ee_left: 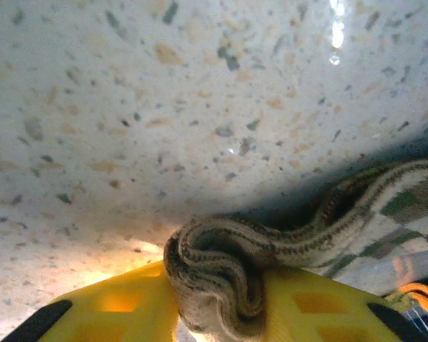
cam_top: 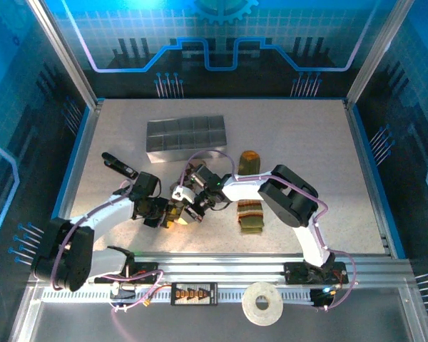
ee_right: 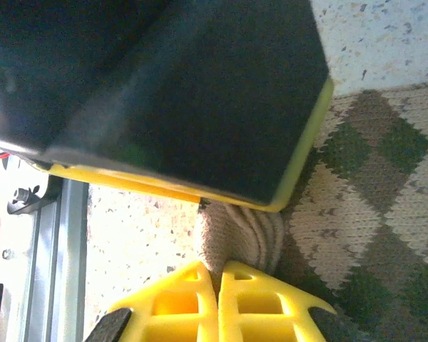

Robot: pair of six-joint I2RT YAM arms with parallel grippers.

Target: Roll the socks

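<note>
The beige-brown argyle sock [ee_left: 321,231] lies on the speckled table, with one end bunched into thick folds. My left gripper [ee_left: 217,299] is closing on that bunch, both yellow fingers at its sides. My right gripper [ee_right: 219,274] is shut, pinching a thin edge of the same sock [ee_right: 374,206] at its fingertips, just under the left gripper's black and yellow finger [ee_right: 185,92]. In the top view the two grippers, left [cam_top: 172,214] and right [cam_top: 194,205], meet at the table's middle front and cover the beige sock. The olive green sock with orange bands [cam_top: 250,217] lies flat under the right forearm.
A grey divided tray [cam_top: 185,135] stands at the back, left of centre. A roll of tape [cam_top: 262,304] rests on the front rail. Blue side walls bound the table [cam_top: 314,142], with bare surface to the right and far left.
</note>
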